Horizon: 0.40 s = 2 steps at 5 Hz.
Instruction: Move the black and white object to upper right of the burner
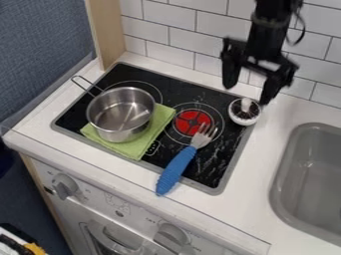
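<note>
The black and white object (244, 111) is round, with a white knob on top, and rests at the right edge of the black stovetop (226, 152), to the upper right of the red burner (192, 122). Above it hangs my gripper (250, 94), coming down from the top edge of the view. Its two fingers are spread wide, one over the stovetop's back edge and one near the object's right side, with nothing held between them. The gripper is open.
A steel pot (121, 113) stands on a folded green cloth (160, 124) at the stove's left. A fork with a blue handle (176, 170) lies across the front edge. The grey sink (313, 174) is at the right, and a tiled wall (180, 37) rises behind.
</note>
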Available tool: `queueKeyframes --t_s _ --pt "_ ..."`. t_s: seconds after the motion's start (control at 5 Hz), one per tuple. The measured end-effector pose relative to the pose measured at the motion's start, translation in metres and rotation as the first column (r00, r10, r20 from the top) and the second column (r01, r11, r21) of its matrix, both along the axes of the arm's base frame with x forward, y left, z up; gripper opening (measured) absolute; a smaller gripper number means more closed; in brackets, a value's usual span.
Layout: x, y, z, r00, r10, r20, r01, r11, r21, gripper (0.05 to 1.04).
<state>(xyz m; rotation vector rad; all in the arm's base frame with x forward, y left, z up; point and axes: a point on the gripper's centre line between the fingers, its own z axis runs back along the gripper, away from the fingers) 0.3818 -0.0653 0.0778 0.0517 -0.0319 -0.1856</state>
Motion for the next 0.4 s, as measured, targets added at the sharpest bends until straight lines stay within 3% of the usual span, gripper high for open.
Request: queueKeyframes --t_s 0.2,0.4 --pt "-0.007 0.002 0.020 0.999 0.017 0.049 -0.016 1.000 -0.017 1.009" --pt "-0.019 0.013 0.028 0.995 0.077 0.070 -0.075 0.997 -0.021 1.004"
